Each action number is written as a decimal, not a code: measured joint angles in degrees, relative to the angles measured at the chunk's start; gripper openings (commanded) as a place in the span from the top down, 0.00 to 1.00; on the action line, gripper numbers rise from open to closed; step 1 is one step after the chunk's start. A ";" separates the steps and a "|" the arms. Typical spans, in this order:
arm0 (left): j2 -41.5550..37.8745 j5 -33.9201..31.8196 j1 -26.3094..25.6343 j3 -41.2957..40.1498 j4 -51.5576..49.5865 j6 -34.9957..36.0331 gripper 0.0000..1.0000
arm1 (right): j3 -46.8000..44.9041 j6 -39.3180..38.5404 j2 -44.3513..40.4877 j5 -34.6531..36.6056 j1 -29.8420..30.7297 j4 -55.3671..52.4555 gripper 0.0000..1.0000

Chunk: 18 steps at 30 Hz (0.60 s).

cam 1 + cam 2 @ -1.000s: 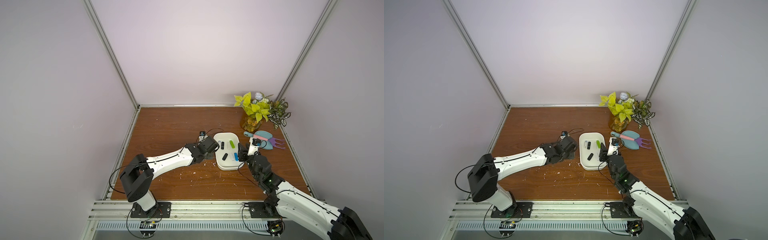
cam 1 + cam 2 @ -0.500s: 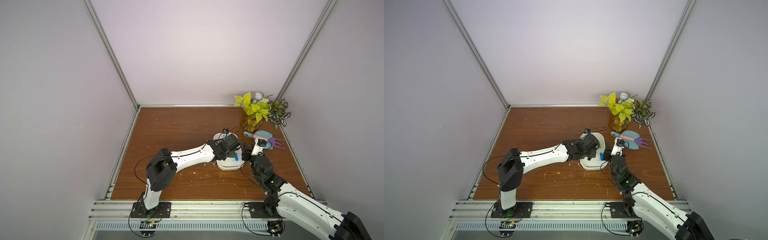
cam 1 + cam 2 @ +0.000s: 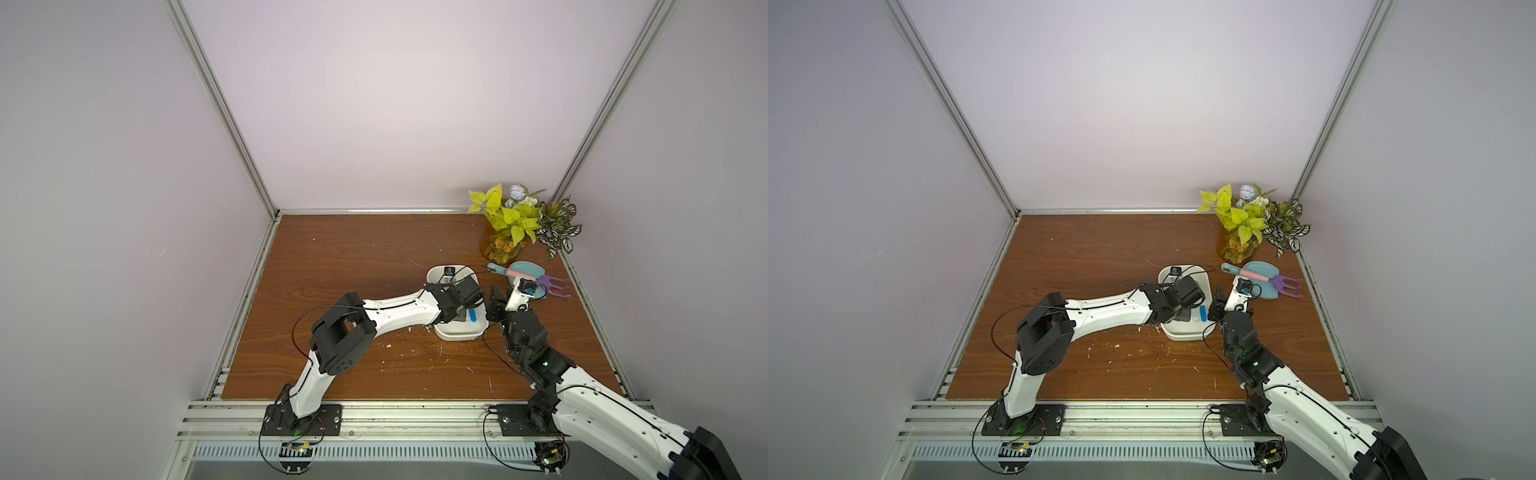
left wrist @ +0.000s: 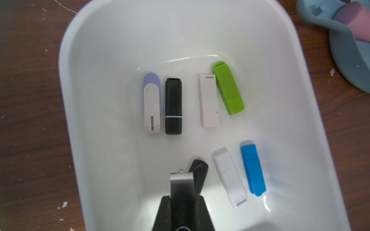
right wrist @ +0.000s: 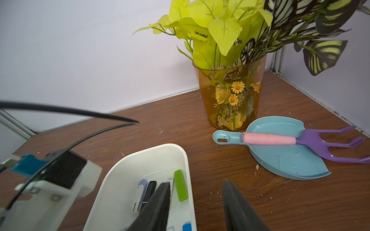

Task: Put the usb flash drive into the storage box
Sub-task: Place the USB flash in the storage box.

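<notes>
Left wrist view: left gripper (image 4: pixel 183 200) was clenched on the usb flash drive (image 4: pixel 181 184), a brushed-metal swivel clip over a black body. Drive hung inside the storage box (image 4: pixel 65 66) at its near end; contact w/ box floor not clear. Box was glossy white plastic, shallow, rounded-rect, plain rim. Seven other drives lay flat inside, incl. green drive (image 4: pixel 228 88), blue drive (image 4: pixel 253 170), black drive (image 4: pixel 173 106). In both top views the left arm stretched low across the wood table (image 3: pixel 353 257), wrist over box. Right gripper (image 5: pixel 196 183) sat at the box's right rim, jaws apart, gripping nothing; one finger over box, other over table. Teal scoop (image 5: pixel 284 148), purple rake (image 5: pixel 268 139) and amber cup (image 5: pixel 232 96) crowded the right side; flecked wood lay open on box's left.
</notes>
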 measured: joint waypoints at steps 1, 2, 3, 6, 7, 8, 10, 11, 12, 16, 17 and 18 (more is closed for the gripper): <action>0.52 -0.11 0.07 0.00 -0.09 -0.07 0.99 | 0.00 0.04 0.00 0.00 0.00 -0.02 0.52; 0.94 -0.15 0.11 0.00 -0.20 -0.15 0.99 | 0.00 0.11 0.00 0.00 0.00 -0.02 0.52; 1.42 -0.22 0.20 0.00 -0.35 -0.20 0.99 | 0.00 0.15 0.00 -0.04 -0.02 -0.02 0.52; 2.45 -0.31 0.59 0.00 -0.76 -0.42 0.99 | 0.00 0.17 0.00 -0.20 -0.11 0.00 0.52; 2.71 -0.33 0.74 0.00 -0.79 -0.57 0.99 | 0.00 0.17 0.00 -0.24 -0.11 -0.02 0.52; 2.91 -0.42 0.81 0.02 -0.92 -0.61 0.99 | 0.00 0.20 0.00 -0.31 -0.13 -0.02 0.52; 2.93 -0.57 0.90 0.09 -1.05 -0.85 0.97 | 0.00 0.20 0.00 -0.39 -0.24 -0.02 0.52; 2.97 -0.63 0.94 0.22 -1.05 -0.96 0.95 | 0.00 0.20 0.00 -0.39 -0.28 -0.02 0.52; 2.99 -0.83 0.96 0.33 -0.98 -1.03 0.95 | 0.00 0.20 0.00 -0.39 -0.35 -0.02 0.52; 3.32 -1.46 1.14 0.70 -1.27 -1.16 0.93 | 0.00 0.22 0.02 -0.42 -0.37 -0.02 0.52; 3.41 -1.49 1.14 0.87 -1.36 -1.16 0.93 | 0.00 0.24 0.02 -0.44 -0.39 0.00 0.52; 3.50 -1.49 1.14 1.05 -1.36 -1.18 0.92 | 0.00 0.24 0.02 -0.44 -0.39 -0.02 0.52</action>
